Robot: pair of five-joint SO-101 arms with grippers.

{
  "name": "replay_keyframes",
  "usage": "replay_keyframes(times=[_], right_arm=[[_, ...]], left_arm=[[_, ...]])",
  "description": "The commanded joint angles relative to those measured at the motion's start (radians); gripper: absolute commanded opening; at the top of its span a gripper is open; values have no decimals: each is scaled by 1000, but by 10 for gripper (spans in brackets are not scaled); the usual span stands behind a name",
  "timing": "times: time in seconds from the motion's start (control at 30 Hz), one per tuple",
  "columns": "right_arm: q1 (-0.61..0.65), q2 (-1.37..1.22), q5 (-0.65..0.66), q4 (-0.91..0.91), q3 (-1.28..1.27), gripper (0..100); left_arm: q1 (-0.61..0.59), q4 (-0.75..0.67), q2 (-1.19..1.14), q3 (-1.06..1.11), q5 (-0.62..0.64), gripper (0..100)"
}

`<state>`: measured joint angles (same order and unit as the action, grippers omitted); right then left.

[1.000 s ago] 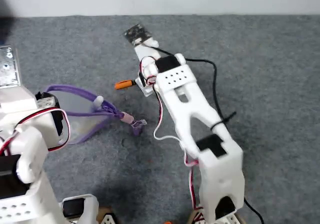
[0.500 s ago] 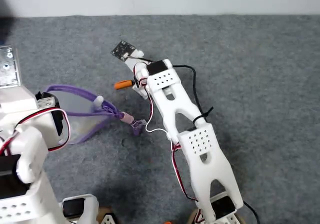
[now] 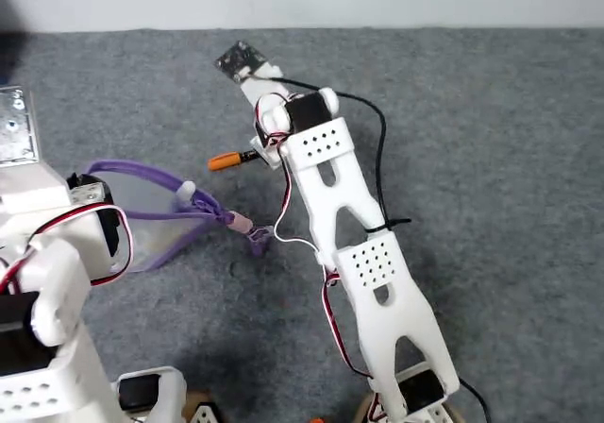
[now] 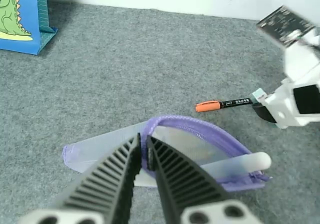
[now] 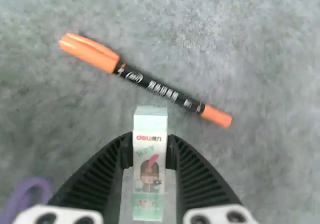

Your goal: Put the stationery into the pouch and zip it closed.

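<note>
A clear pouch (image 3: 156, 217) with a purple zip rim lies at the left, its mouth held up. My left gripper (image 4: 142, 143) is shut on the purple rim (image 4: 200, 126). A white stick-like item (image 4: 250, 161) rests at the pouch mouth. An orange-capped black pen (image 3: 231, 160) lies on the carpet just beyond the pouch. My right gripper (image 5: 150, 141) is shut on a small pale green eraser (image 5: 149, 166), right beside the pen (image 5: 145, 82). In the high view the right gripper (image 3: 267, 151) sits at the pen's right end.
Grey carpet covers the table up to a white wall at the back. The pouch's zip pull (image 3: 257, 231) trails to the right, near the right arm's white wire. A blue dinosaur-print bag (image 4: 20, 14) stands far off beyond the pouch.
The right arm stretched out and lowered, swinging its wrist left and then back a little. More of the pen shows now. The left arm and pouch have not moved.
</note>
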<state>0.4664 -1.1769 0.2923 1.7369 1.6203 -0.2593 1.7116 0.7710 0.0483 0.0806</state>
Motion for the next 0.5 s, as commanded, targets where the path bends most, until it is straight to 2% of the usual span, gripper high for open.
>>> replay_keyframes(times=[0.0, 0.27, 0.47], right_arm=[[5, 105, -153, 59, 58, 8], [79, 323, -322, 62, -77, 8], [136, 607, -416, 62, -368, 8]], left_arm=[[-2, 12, -5, 70, 9, 13], [-2, 12, -5, 70, 9, 13], [-2, 12, -5, 70, 9, 13]])
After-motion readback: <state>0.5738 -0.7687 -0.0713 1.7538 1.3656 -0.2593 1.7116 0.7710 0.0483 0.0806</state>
